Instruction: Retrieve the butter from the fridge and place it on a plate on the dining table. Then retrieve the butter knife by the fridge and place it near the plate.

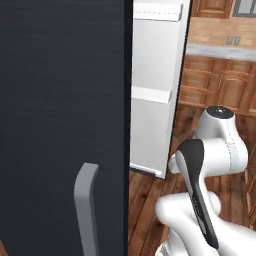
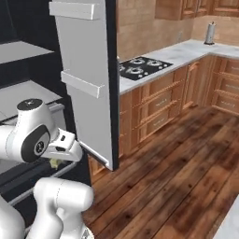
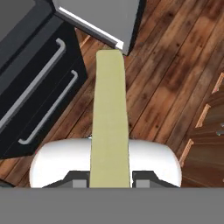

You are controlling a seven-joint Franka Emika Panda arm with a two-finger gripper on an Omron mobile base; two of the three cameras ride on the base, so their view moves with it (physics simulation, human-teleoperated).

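the butter [image 3: 109, 118] sits clamped in my gripper [image 3: 109, 177], which is nearly closed, its two fingers pressed against the stick's long sides. it runs straight out along the line of the hand, so in the hand view it reads as one long pale strip pointing away from me. i judge it is held by one end like this because that is how a slim stick comes off a shelf: pinched across its narrow width, the rest left sticking out free.

it looks pale yellow, matte and even in colour, with straight edges and a squared far end, no wrapper or marks that i can make out.

under it is the wooden floor [image 3: 175, 65], not a shelf, so the stick is out of the fridge [image 1: 60, 100] and in the air in front of it. the fridge's black lower drawers [image 3: 39, 96] with grey bar handles lie off to one side, and the corner of the open fridge door [image 2: 88, 84] is just past the butter's far end. in the right base view a speck of yellow shows below my hand, near the door's lower edge. the door stands open because the fetch is only half done, i judge; the plate comes next.
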